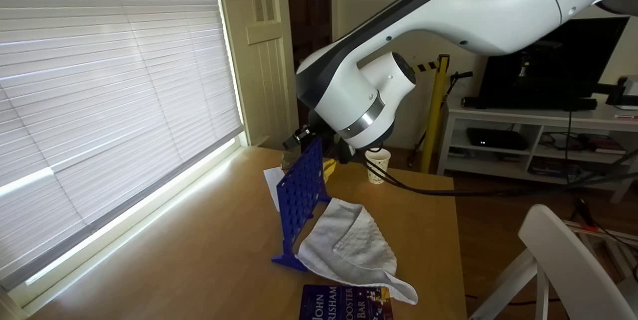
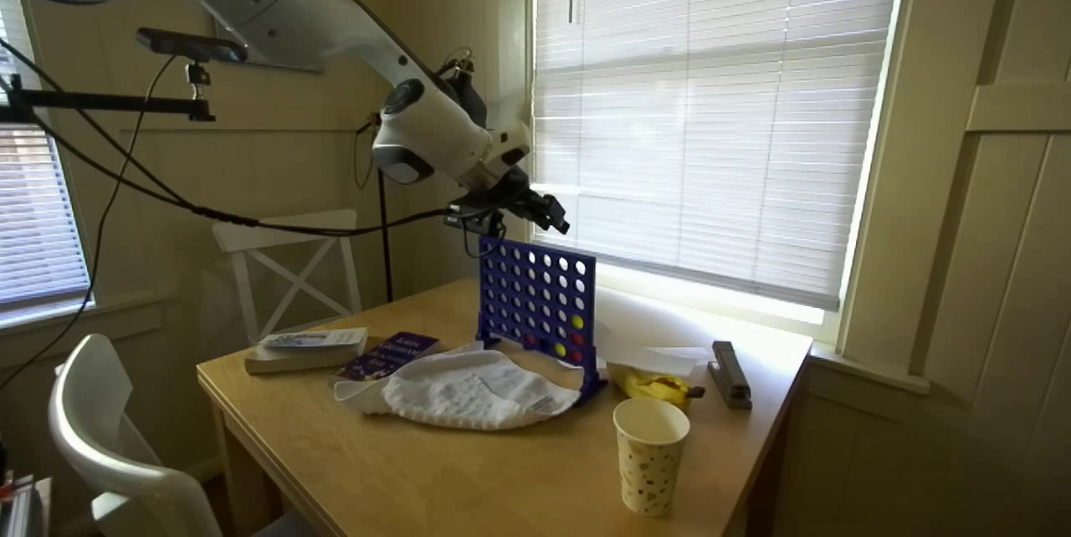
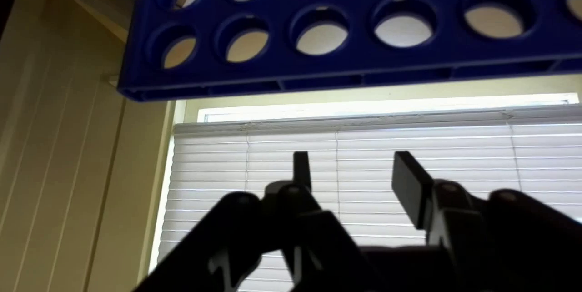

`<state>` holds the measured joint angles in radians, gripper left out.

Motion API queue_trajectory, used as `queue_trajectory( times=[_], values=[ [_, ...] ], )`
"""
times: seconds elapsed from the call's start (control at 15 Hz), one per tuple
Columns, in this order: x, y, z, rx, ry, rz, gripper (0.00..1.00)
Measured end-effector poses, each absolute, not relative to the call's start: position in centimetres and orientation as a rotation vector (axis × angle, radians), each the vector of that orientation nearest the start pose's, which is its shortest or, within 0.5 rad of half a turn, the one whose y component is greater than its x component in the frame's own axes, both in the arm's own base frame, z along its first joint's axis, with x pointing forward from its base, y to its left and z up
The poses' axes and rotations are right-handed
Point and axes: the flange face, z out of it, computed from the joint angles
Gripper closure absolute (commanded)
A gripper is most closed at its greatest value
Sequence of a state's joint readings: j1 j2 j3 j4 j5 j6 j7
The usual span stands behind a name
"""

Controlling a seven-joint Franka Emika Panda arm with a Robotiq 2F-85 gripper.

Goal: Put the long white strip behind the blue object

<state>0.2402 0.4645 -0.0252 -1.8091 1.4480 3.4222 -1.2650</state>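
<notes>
The blue object is an upright Connect Four frame (image 1: 301, 188) on the table; it also shows in an exterior view (image 2: 535, 290) and, close up, in the wrist view (image 3: 354, 62). A flat white paper-like strip (image 1: 273, 183) (image 2: 682, 355) lies on the table at the frame's window side, partly hidden by it. It also shows beside the stapler; its full length cannot be seen. My gripper (image 1: 297, 137) is above the frame's top edge and points toward the window. In the wrist view the gripper (image 3: 351, 169) has its fingers apart with nothing between them.
A white cloth (image 2: 481, 391) lies against the frame. A paper cup (image 2: 651, 457), a yellow banana (image 2: 657, 388) and a stapler (image 2: 730, 374) stand or lie near it. Books (image 2: 305, 350) lie beside the cloth. Window blinds (image 1: 114, 85) border the table.
</notes>
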Motion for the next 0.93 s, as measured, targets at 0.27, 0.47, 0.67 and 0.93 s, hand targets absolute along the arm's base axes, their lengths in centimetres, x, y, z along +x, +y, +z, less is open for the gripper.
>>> queue_trajectory(
  times=[0.27,0.47,0.67,0.93],
  values=[
    [63.7,5.5,36.0,-2.829,0.069,-1.427,0.0],
    [63.1,7.1,38.0,-2.748,0.109,-1.417,0.0],
    [62.0,7.4,40.9,-2.65,0.246,-1.416,0.0],
    [60.1,6.0,44.6,-2.521,0.438,-1.384,0.0]
  ],
)
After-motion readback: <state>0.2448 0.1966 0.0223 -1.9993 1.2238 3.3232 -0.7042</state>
